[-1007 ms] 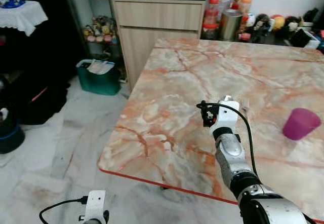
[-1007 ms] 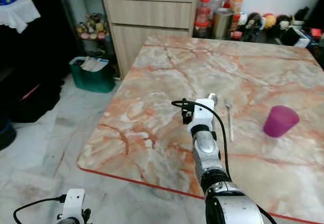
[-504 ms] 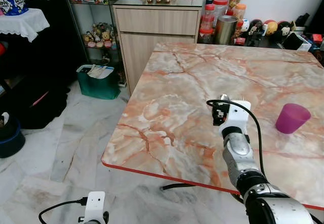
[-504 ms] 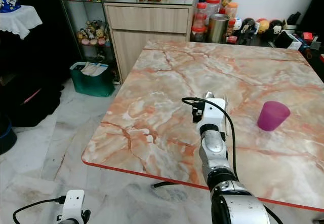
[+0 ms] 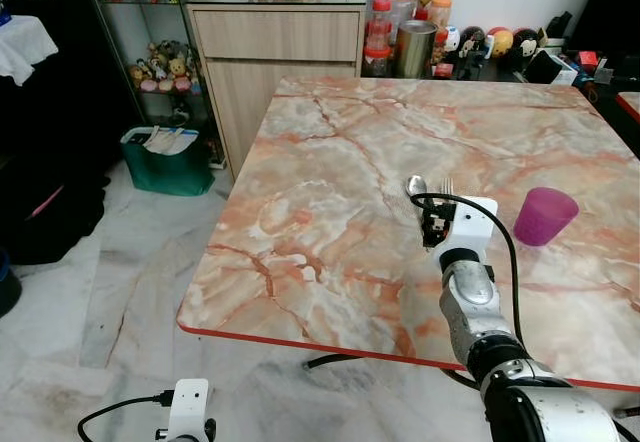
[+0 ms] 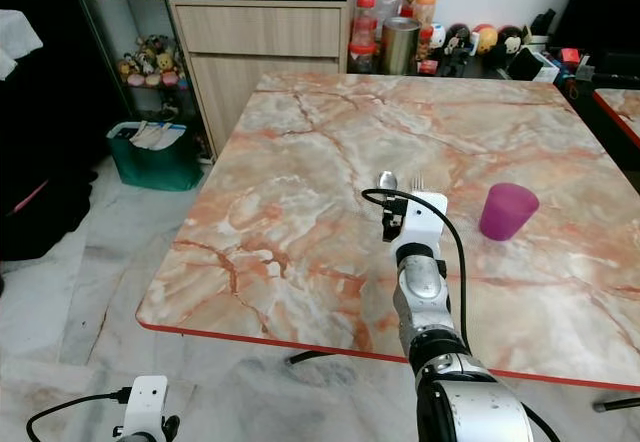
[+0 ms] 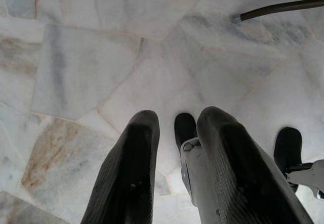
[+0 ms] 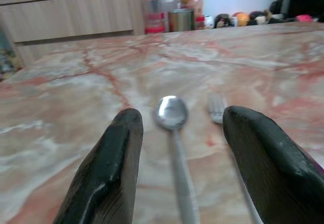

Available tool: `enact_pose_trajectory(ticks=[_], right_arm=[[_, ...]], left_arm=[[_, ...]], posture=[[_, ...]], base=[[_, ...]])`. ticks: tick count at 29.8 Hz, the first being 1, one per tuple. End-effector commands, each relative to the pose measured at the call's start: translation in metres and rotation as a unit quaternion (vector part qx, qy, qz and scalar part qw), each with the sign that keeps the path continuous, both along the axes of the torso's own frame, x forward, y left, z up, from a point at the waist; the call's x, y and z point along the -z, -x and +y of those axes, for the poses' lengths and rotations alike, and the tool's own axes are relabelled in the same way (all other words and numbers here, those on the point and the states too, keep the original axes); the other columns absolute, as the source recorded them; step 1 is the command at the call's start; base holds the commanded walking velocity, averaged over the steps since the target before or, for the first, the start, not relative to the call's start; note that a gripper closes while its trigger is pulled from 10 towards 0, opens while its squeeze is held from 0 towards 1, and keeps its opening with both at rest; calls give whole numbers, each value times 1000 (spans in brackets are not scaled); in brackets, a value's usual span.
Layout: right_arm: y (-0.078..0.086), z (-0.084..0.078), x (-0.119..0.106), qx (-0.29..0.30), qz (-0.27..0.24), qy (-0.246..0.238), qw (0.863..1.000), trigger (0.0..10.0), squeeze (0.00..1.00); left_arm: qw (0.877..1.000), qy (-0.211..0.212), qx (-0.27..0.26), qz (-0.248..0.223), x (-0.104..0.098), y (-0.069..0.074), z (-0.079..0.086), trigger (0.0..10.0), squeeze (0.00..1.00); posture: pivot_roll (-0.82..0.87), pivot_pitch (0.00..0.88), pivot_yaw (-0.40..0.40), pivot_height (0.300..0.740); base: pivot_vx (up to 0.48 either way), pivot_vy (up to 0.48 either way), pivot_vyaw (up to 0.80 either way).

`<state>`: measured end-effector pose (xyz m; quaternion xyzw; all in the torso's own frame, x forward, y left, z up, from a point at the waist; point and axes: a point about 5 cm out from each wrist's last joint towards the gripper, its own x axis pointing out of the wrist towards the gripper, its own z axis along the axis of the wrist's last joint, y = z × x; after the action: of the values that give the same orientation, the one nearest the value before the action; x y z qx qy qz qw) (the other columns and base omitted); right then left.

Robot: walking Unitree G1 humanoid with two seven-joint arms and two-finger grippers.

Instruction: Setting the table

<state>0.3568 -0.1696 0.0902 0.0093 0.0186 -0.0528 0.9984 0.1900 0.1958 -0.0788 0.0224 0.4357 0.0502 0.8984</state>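
Since a second ago the camera has backed away, and the spoon [image 5: 415, 185] and fork [image 5: 446, 185] heads now peek out beyond the right wrist. From the head, they lie side by side on the marble bench [image 5: 330, 162], the purple cup [image 5: 543, 215] well apart to their right. Along the right gripper [image 8: 177, 127], fingers spread wide either side of the spoon. Left gripper [image 7: 174, 127], fingers narrowly parted, hangs over the floor [image 7: 101, 41].

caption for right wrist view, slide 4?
Open right gripper poised over a silver metal spoon beside a silver fork on the pink marble table.
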Motion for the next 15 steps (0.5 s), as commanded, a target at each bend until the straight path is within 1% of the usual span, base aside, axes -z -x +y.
enact_pose_trajectory(ticks=[1, 4, 7, 15], right_arm=[[-3, 2, -2, 0, 4, -7, 1000, 10000, 0], [-3, 2, -2, 0, 4, -7, 1000, 10000, 0], [-3, 4, -5, -7, -6, 3, 1000, 10000, 0], [-4, 5, -5, -12, -5, 8, 1000, 10000, 0]], left_arm=[[1000, -7, -3, 3, 0, 2, 4, 10000, 0], [1000, -7, -3, 3, 0, 2, 4, 10000, 0], [1000, -8, -1, 5, 1, 2, 5, 10000, 0], [1000, -7, -8, 4, 0, 2, 6, 10000, 0]], posture=[[44, 0, 6, 740], [44, 0, 6, 740], [41, 0, 8, 740], [45, 0, 2, 740]], base=[[277, 0, 0], [277, 0, 0], [281, 0, 0], [282, 0, 0]])
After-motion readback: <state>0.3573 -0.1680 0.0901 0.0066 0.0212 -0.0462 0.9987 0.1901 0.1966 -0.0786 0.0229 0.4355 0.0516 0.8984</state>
